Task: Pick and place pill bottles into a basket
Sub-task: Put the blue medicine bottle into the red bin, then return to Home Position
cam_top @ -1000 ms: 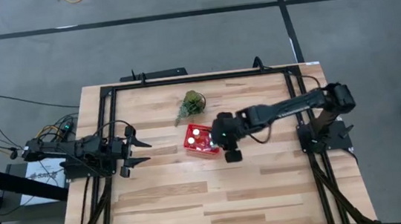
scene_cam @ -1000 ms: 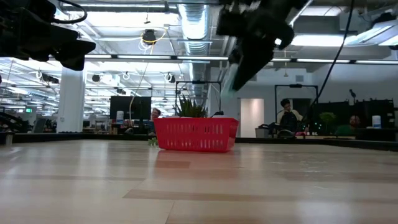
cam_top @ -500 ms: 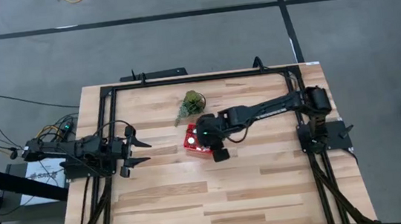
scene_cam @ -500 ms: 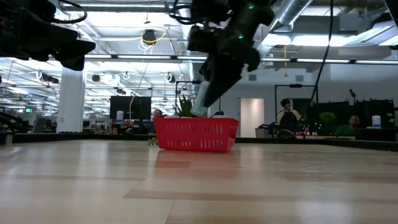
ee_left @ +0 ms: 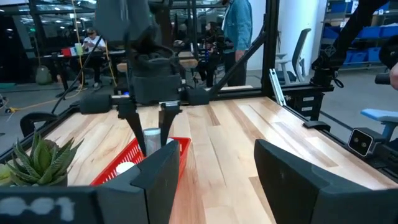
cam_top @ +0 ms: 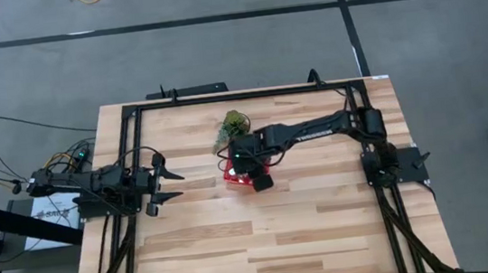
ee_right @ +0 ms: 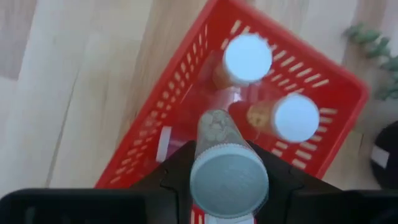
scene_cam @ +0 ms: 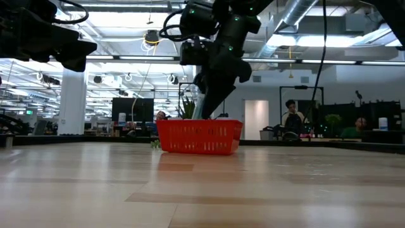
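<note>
The red basket (cam_top: 238, 173) stands on the table near its middle, next to a green plant (cam_top: 232, 127). At least three white-capped pill bottles (ee_right: 247, 59) (ee_right: 292, 118) lie inside it. My right gripper (cam_top: 247, 163) hangs over the basket, pointing down, shut on another pill bottle (ee_right: 229, 177). It also shows in the left wrist view (ee_left: 151, 134) and the low view (scene_cam: 205, 107). My left gripper (cam_top: 165, 185) waits open and empty near the table's left edge. No other bottles show on the table. My right gripper pinches the pill bottle between its two fingers, one on each side of its cap end (ee_right: 205, 155). The fingers (ee_left: 134, 127) come from above, pointing down. The bottle stands upright between them, cap up, with its lower end (ee_right: 214, 124) down inside the basket.
The plant (ee_left: 37, 158) stands just beyond the basket's far side. A black frame (cam_top: 240, 95) runs round the table's edges. Bare wood (cam_top: 264, 243) lies between the basket and the near edge. People show in the room beyond (scene_cam: 292, 120).
My right gripper has carried the bottle toward the table's left edge, from beside the basket's right side to over it, and has gone down so that the bottle now dips into the basket. My left gripper has kept still.
</note>
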You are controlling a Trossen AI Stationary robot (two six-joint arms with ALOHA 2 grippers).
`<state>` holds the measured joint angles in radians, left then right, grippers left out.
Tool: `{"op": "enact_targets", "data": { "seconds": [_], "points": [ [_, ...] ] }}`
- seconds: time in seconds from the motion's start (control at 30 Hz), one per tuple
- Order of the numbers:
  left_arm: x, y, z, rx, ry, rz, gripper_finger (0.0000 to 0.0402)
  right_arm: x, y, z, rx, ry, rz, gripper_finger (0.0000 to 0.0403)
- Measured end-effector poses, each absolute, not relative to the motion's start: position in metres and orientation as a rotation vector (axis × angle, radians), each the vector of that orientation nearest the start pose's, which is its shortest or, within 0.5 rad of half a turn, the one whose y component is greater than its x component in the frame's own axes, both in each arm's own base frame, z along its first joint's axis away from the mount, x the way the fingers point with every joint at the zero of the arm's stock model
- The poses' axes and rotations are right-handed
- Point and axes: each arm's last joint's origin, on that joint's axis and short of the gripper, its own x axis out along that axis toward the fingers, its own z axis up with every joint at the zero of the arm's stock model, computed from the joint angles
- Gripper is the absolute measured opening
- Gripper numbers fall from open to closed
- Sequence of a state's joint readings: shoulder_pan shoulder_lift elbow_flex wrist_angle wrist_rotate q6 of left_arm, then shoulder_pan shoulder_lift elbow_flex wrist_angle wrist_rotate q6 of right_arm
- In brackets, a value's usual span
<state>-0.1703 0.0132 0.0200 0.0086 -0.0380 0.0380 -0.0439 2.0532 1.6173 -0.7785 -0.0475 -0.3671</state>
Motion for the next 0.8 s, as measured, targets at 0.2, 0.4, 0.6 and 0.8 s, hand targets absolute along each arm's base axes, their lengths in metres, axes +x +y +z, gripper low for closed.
{"op": "enact_targets", "data": {
  "seconds": [0.2, 0.4, 0.6, 0.8],
  "points": [
    [0.096, -0.015, 0.17, 0.041, -0.019, -0.132, 0.0199, 0.425, -0.021, 0.2, -0.258, 1.173, 0.233, 0.0136],
    [0.096, -0.015, 0.17, 0.043, -0.019, -0.132, 0.0199, 0.427, -0.021, 0.201, -0.253, 1.144, 0.242, 0.0168],
    [0.096, -0.015, 0.17, 0.045, -0.019, -0.132, 0.0199, 0.43, -0.017, 0.204, -0.263, 1.112, 0.245, 0.0187],
    [0.096, -0.015, 0.17, 0.04, -0.019, -0.132, 0.0199, 0.434, 0.002, 0.23, -0.287, 1.105, 0.283, 0.0187]
  ]
}}
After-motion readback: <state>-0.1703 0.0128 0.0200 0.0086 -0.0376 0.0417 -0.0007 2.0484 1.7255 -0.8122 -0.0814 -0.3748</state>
